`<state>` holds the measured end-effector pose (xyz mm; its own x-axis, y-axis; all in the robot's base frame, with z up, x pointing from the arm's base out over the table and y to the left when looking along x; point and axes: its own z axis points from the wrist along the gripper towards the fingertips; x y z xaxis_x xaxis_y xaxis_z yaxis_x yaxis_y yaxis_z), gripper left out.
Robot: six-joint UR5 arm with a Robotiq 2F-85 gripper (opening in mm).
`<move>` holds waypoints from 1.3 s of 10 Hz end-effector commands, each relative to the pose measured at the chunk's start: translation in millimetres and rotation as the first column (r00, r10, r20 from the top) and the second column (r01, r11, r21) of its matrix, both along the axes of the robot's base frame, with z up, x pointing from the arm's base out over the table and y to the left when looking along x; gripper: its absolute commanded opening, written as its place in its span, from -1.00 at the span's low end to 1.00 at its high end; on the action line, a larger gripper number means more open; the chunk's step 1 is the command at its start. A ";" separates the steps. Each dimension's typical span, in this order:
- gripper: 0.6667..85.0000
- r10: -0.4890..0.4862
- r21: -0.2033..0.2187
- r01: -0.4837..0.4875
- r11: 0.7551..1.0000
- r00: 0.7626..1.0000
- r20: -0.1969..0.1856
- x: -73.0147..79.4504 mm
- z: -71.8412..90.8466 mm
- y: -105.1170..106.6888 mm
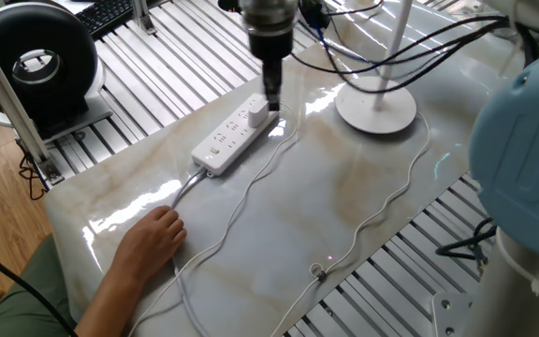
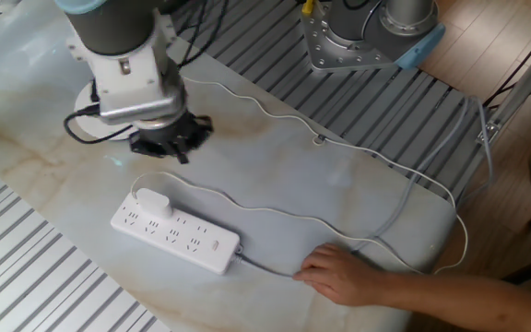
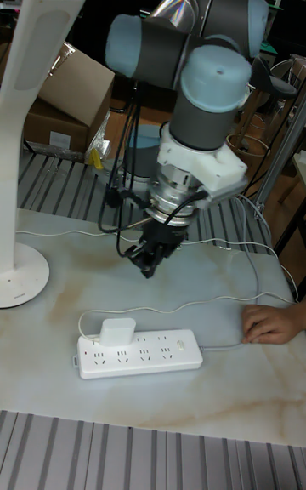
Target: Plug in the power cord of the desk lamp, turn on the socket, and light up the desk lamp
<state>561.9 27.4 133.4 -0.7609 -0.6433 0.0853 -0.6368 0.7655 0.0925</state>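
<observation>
The socket point(image 1: 231, 137) lies on the marble table, seen too as a long white strip point(image 2: 175, 238) point(image 3: 140, 352). The power cord's square plug point(image 1: 257, 112) point(image 2: 152, 201) point(image 3: 117, 330) sits in an outlet at the strip's end nearest the desk lamp. The desk lamp point(image 1: 375, 106) point(image 3: 21, 273) stands upright beside that end. My gripper point(image 1: 271, 92) point(image 2: 179, 155) point(image 3: 146, 265) hangs above the table just beyond the plug, apart from it. Its fingertips look drawn together, holding nothing. A small button point(image 3: 178, 343) is on the strip's other end.
A person's hand point(image 1: 152, 239) point(image 2: 339, 275) point(image 3: 272, 324) rests on the table by the strip's thick cable. The thin white cord point(image 2: 319, 138) snakes across the table. A black ring-shaped device point(image 1: 36, 61) stands off the table's corner.
</observation>
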 end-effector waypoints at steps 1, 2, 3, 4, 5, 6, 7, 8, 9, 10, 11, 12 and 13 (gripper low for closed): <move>-0.99 -0.319 -0.022 0.319 0.948 0.948 -0.008 10.2 3.7 54.6; -0.99 -0.385 -0.015 0.385 0.923 0.923 0.012 22.3 0.4 70.4; -0.99 -0.421 -0.005 0.422 0.907 0.906 0.043 36.4 -5.9 77.4; -0.99 -0.461 0.008 0.461 0.887 0.886 0.057 47.4 -14.5 80.0; -0.99 -0.516 -0.005 0.517 0.856 0.854 0.068 56.5 -26.4 76.5; -0.99 -0.548 -0.018 0.551 0.834 0.832 0.090 65.9 -36.9 69.8; -0.99 -0.585 0.010 0.587 0.810 0.806 0.094 76.2 -44.8 73.7; -0.99 -0.618 0.036 0.618 0.786 0.780 0.101 84.9 -50.6 77.6; -0.99 -0.645 0.048 0.644 0.764 0.758 0.092 87.3 -54.2 81.0; -0.99 -0.680 0.068 0.676 0.734 0.730 0.070 88.3 -56.8 89.7; -0.99 -0.683 0.061 0.681 0.730 0.725 0.089 89.9 -61.9 87.7; -0.99 -0.687 0.065 0.684 0.727 0.721 0.095 91.2 -65.7 89.2; -0.99 -0.684 0.064 0.682 0.729 0.722 0.101 91.4 -67.8 89.4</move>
